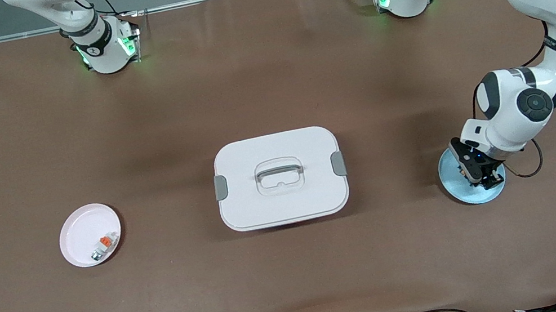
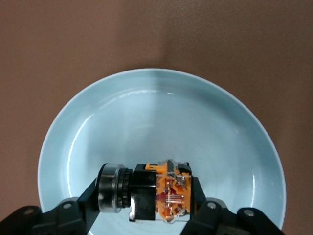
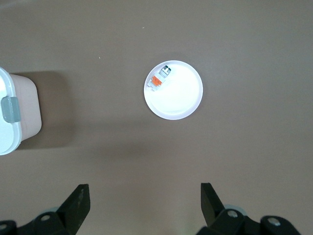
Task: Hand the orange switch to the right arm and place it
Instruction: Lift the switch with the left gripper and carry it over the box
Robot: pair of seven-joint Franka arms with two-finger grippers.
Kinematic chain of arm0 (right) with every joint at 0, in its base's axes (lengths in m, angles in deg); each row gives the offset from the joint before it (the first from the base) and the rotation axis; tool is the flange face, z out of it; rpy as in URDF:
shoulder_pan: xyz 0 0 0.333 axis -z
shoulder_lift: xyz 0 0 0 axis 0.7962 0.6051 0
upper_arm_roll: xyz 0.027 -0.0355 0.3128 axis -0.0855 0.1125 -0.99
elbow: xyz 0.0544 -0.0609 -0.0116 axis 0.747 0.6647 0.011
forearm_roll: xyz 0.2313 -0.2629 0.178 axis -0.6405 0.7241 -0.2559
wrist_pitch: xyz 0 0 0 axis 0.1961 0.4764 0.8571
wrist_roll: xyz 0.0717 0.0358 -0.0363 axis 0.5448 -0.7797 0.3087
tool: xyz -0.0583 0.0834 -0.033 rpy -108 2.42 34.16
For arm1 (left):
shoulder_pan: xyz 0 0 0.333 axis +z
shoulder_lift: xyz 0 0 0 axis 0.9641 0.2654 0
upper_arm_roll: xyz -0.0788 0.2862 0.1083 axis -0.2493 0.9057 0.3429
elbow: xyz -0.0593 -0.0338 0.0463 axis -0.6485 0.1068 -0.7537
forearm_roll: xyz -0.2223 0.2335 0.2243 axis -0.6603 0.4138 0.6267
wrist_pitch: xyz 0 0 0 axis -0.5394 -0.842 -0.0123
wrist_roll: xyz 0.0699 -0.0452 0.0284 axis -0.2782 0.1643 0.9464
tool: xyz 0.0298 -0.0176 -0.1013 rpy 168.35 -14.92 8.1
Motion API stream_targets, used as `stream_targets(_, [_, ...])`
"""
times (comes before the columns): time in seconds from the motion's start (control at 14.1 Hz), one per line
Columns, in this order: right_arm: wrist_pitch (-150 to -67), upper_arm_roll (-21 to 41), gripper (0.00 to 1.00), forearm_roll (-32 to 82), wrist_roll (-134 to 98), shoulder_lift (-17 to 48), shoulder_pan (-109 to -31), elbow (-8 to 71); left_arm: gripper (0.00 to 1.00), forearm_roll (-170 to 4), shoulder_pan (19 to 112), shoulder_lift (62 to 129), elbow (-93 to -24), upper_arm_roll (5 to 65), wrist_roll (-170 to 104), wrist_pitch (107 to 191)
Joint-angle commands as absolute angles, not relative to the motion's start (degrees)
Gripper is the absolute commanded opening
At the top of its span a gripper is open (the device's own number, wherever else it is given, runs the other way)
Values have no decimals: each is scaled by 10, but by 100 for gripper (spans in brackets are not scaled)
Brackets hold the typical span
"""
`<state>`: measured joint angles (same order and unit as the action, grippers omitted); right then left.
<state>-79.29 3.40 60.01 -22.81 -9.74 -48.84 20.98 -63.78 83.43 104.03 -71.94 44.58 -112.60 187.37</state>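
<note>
Left wrist view: left gripper is down in the light blue plate; its fingers are clamped on the orange switch, one on each side of it; the switch lies on its side on the plate, black body with an orange block at one end and a round ringed cap at the other. Front view: that blue plate sits at the left arm's end of the tabletop, and the left gripper covers most of it, so the switch is hidden there; a white lidded box with grey side clips stands mid-tabletop; a pink plate lies toward the right arm's end, level with the box; on it a small white-grey piece with an orange tab, near the plate's rim. Right wrist view: right gripper hangs high over bare tabletop near the pink plate, fingers wide apart and holding nothing; this arm waits; a corner of the box shows at the view's edge.
</note>
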Motion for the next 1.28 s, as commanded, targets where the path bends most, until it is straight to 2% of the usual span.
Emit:
stream_targets(0.0, [-779, 26, 100, 611, -232, -98, -471, 195, 0, -644, 839, 1018, -718, 433, -1142, 1873])
stream_targets(0.14, [-775, 26, 100, 611, -232, -97, -470, 196, 0, -646, 840, 995, -709, 420, -1134, 1842])
stream_targets(0.43, [-777, 26, 100, 611, -233, -97, -469, 192, 0, -688, 838, 975, -607, 387, -1134, 1669])
stream_targets(0.71, [-776, 22, 100, 607, -235, -97, -473, 192, 0, -752, 837, 975, -529, 339, -1111, 1564])
stream_targets(0.85, [-776, 20, 100, 601, -235, -97, -474, 192, 0, -763, 836, 975, -495, 302, -1067, 1532])
stream_targets(1.21, [-773, 20, 100, 604, -235, -97, -489, 192, 0, -775, 825, 984, -432, 173, -901, 1528])
